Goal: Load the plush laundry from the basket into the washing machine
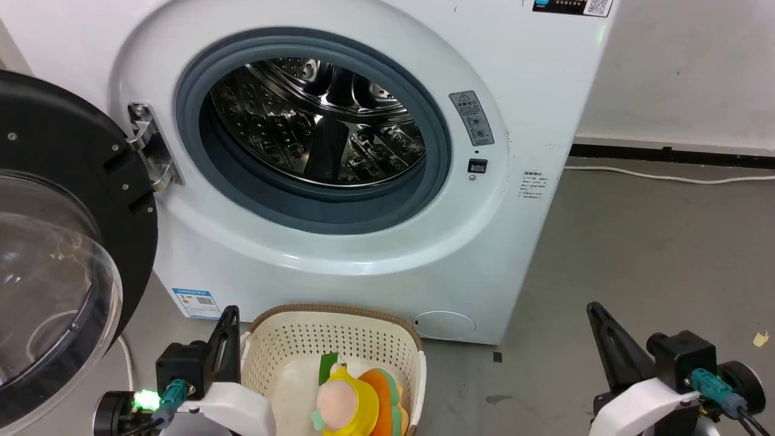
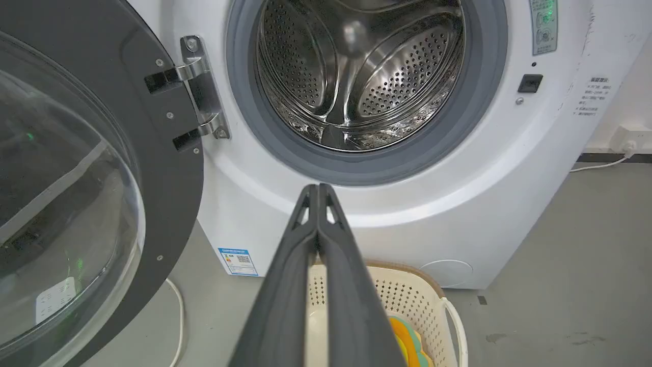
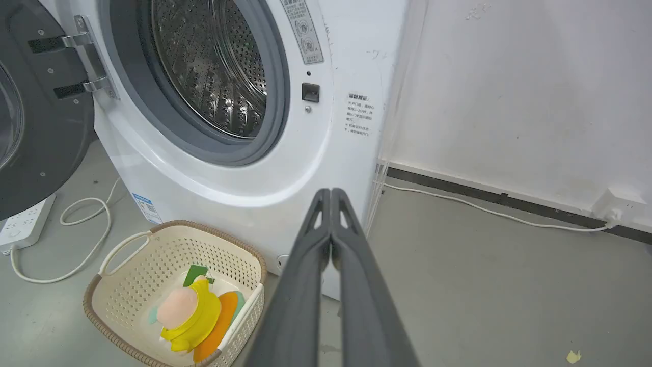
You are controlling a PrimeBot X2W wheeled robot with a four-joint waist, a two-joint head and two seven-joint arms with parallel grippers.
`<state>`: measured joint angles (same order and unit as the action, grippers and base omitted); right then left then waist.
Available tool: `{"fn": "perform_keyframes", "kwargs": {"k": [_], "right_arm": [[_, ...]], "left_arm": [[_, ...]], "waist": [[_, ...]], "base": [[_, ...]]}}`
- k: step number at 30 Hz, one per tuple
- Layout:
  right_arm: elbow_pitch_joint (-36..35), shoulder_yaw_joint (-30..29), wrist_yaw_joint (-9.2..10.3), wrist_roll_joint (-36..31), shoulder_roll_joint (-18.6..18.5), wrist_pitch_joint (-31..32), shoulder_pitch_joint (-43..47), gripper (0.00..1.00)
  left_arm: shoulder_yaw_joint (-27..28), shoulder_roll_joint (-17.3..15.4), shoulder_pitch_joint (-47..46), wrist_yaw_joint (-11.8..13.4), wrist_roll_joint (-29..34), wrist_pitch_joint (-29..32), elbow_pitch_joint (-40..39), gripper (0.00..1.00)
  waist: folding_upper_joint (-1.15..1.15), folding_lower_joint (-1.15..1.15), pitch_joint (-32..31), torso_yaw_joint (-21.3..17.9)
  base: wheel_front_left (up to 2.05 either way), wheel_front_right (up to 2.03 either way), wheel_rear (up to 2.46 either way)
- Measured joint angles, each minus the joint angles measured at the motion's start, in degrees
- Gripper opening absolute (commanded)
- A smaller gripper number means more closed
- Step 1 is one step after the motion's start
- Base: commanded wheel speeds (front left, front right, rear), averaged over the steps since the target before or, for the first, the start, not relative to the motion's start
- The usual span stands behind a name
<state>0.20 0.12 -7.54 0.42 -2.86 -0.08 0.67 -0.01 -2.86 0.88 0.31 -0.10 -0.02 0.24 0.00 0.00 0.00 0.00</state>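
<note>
washing machine (image 1: 363, 266) door open | basket (image 1: 290, 330) on floor just before it | plush laundry (image 1: 351, 399) lies in basket; I judge it light, soft, squashy, best pinched at the yellow body | my left hand (image 2: 317, 193) and right hand (image 3: 330, 196) both pressed closed, empty

This is a bare laundry corner or utility room. A large white front-loading washing machine (image 1: 375, 254) with a grey gasket and steel drum stands on a plain grey concrete floor (image 1: 636, 254) against a scuffed white wall (image 3: 509, 92) with a black skirting strip (image 3: 458, 191). A thin white cable (image 3: 484, 210) runs to a white wall socket (image 3: 619, 204), a white power strip (image 3: 23, 224) lies on the floor, and a small cream perforated plastic basket (image 3: 168, 255) sits before the machine.
</note>
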Motion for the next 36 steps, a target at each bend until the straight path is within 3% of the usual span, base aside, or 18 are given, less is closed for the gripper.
{"fn": "perform_keyframes", "kwargs": {"k": [36], "right_arm": [[0.00, -0.02, 0.01, 0.00, 0.00, 0.00, 0.00, 0.00]], "left_arm": [[-0.02, 0.00, 0.00, 0.00, 0.00, 0.00, 0.00, 0.00]], "waist": [[0.00, 0.00, 0.00, 0.00]], "base": [[0.00, 0.00, 0.00]]}}
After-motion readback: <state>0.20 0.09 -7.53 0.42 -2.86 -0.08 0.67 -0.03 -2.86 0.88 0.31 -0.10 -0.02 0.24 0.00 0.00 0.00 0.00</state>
